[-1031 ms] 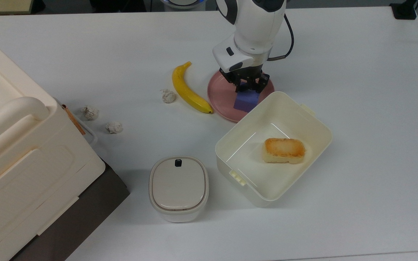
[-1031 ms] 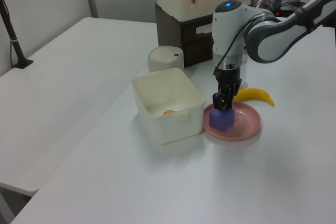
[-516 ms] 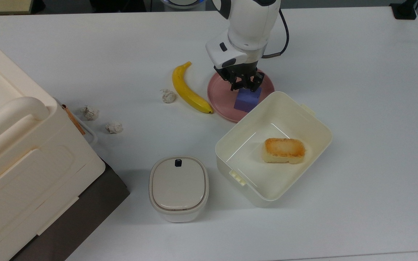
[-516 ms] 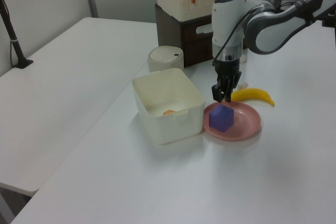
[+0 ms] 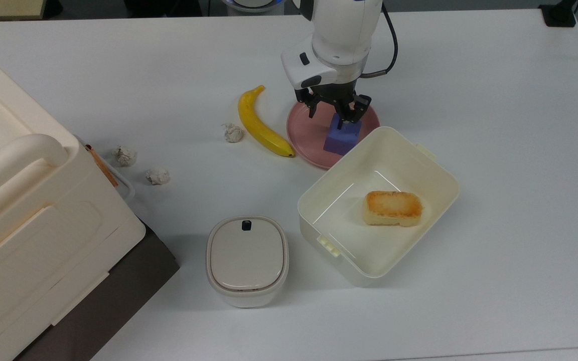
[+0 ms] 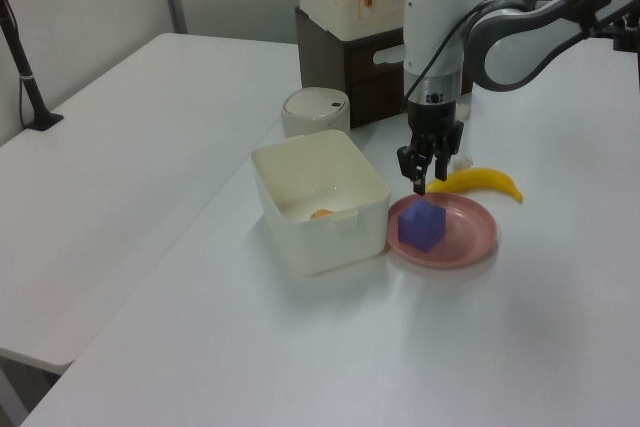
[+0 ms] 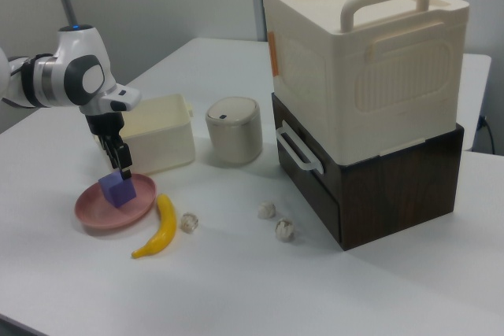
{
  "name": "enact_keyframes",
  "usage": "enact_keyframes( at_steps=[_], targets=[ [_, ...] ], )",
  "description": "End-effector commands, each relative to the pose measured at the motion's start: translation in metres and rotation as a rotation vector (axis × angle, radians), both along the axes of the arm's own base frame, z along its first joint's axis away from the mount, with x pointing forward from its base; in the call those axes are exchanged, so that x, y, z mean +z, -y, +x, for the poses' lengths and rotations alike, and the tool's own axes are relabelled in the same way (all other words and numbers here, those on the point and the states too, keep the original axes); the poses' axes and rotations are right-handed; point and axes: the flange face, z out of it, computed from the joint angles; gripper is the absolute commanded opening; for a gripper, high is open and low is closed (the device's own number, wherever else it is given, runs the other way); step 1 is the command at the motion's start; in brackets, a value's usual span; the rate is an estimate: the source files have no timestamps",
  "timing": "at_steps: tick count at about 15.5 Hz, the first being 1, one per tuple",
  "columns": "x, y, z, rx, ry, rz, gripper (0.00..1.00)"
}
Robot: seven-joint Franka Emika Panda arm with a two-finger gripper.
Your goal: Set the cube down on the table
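Since a second ago the black two-finger gripper [image 5: 335, 111] lifted off the small matte purple-blue cube [image 5: 341, 138], fingers now spread, empty, hovering just above. Cube sits on the round pink plate [image 5: 305, 131], toward its 4 o'clock edge in the top view, not yet on the white tabletop [image 5: 494, 125]; likely a regrasp lining up.

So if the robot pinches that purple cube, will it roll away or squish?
Probably neither. The cube has flat faces and sits square on the pink plate, so it shouldn't roll. Its edges look crisp, so it's likely stiff. The open pincer hovers just above it.
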Motion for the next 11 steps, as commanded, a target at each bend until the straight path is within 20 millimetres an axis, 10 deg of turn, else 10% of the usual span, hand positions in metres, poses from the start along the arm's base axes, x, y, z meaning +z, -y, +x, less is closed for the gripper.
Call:
enact_keyframes(
  at_steps=[1,11],
  targets=[
    [0.004,-0.021,-0.001,-0.030,0.012,-0.006,1.00],
    [-0.033,-0.073,-0.016,0.004,0.017,-0.116,1.00]
  ],
)
